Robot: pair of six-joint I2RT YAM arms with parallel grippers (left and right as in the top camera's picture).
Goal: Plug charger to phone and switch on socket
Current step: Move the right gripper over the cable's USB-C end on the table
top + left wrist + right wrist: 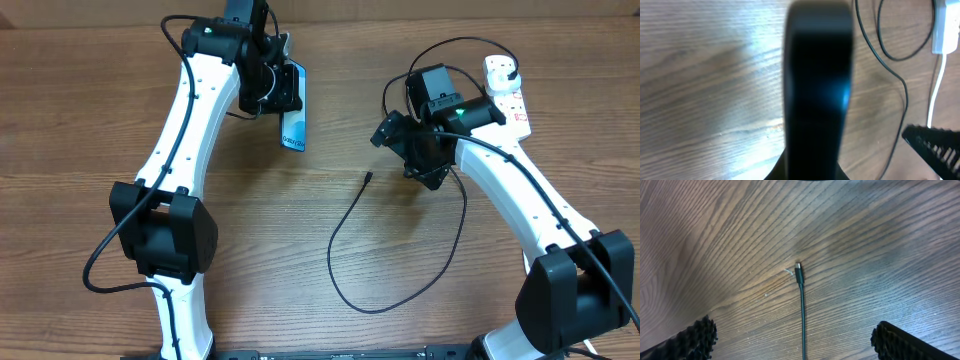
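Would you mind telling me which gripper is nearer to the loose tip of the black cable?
Right. The right gripper hovers open above the cable tip, which lies between its fingers in the wrist view. The left gripper is farther off, at the phone.

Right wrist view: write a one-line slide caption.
Open right gripper above the charger tip lying on the table.

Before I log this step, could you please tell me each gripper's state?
Left gripper: closed, holding the phone; its wrist view is mostly blocked.
Right gripper: open and empty, above the charger tip.
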